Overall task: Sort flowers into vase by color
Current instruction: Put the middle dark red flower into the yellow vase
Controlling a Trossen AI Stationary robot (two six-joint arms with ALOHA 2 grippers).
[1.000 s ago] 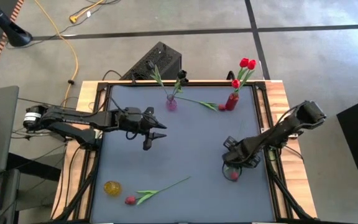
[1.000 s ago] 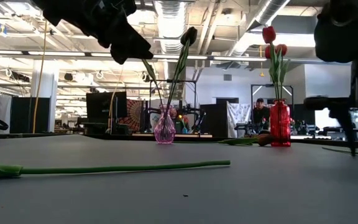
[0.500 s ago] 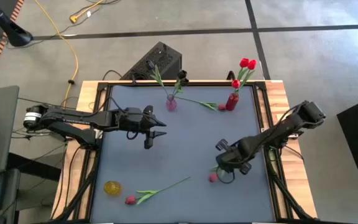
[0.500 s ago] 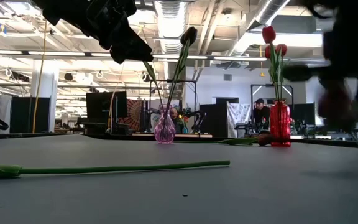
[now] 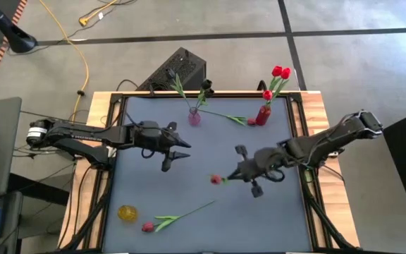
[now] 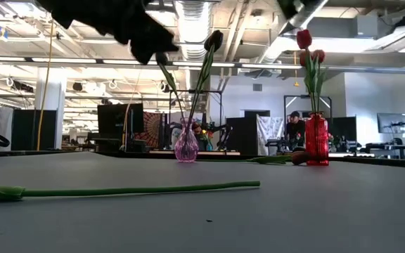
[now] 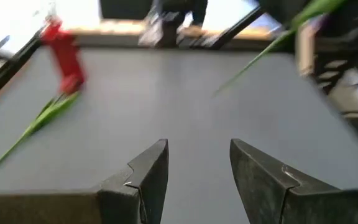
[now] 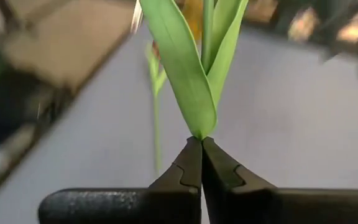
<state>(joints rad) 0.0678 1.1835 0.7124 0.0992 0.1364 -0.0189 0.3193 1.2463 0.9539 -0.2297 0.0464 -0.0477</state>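
Right wrist view: tulip (image 8: 191, 74) in right gripper (image 8: 201, 163).

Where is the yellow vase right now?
In the high view the yellow vase sits at the table's front left corner, on the left arm's side. A pink tulip lies flat on the table right beside it, apart from both grippers.

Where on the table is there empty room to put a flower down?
The near right corner of the gray table is bare, right of the lying pink tulip. The left edge below the left gripper is bare too. The far edge is crowded: pink vase, red vase, a tulip between.
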